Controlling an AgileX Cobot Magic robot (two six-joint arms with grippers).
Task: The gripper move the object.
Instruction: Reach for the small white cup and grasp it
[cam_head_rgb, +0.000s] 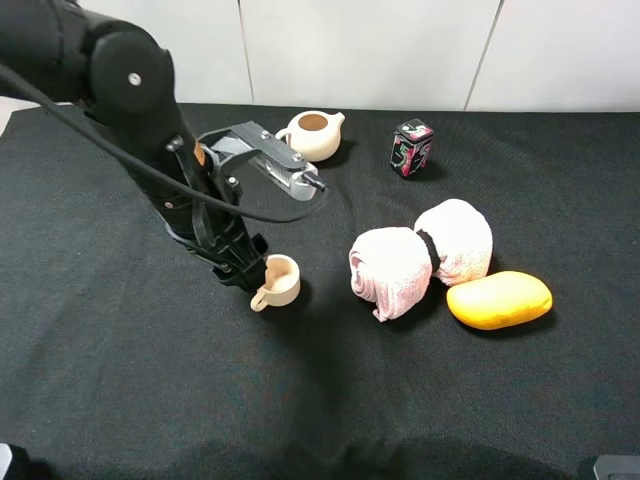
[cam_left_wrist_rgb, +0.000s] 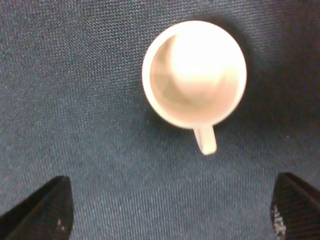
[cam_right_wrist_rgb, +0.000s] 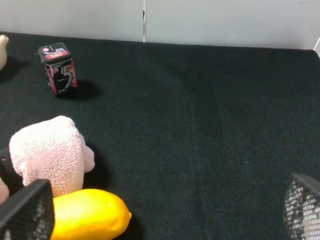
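Obs.: The cup (cam_head_rgb: 282, 280) stands upright on the black surface (cam_head_rgb: 150, 400), left of centre in the high view and below the teapot (cam_head_rgb: 313, 134). The left pincer (cam_head_rgb: 243, 268) hangs at the cup's upper-left side.

In the left wrist view the left pincer (cam_left_wrist_rgb: 170, 215) is spread wide and holds nothing. The cup (cam_left_wrist_rgb: 194, 74) lies beyond the fingertips (cam_left_wrist_rgb: 47, 210), not between them, with bare cloth in the gap. The high view alone cannot show whether the black tip touches the rim.

The right pincer (cam_right_wrist_rgb: 165, 215) is also spread wide and empty, far off to the right side.

Risks, as I judge them:
- The handle points back toward the gap between the fingers. A straight advance may strike it first and spin the cup, so the close lands off centre.
- The wall is round and looks glazed. Closing too high on the rim could squeeze the cup out or tip it.
- If the fingers come down too low they may drag the cloth and carry the cup with it.
- The cup looks light. A nudge before closing may slide it toward the pink towels (cam_head_rgb: 420, 255).
- The slack cable (cam_head_rgb: 300, 205) loops above the cup. A turn of the wrist could swing it into the teapot.
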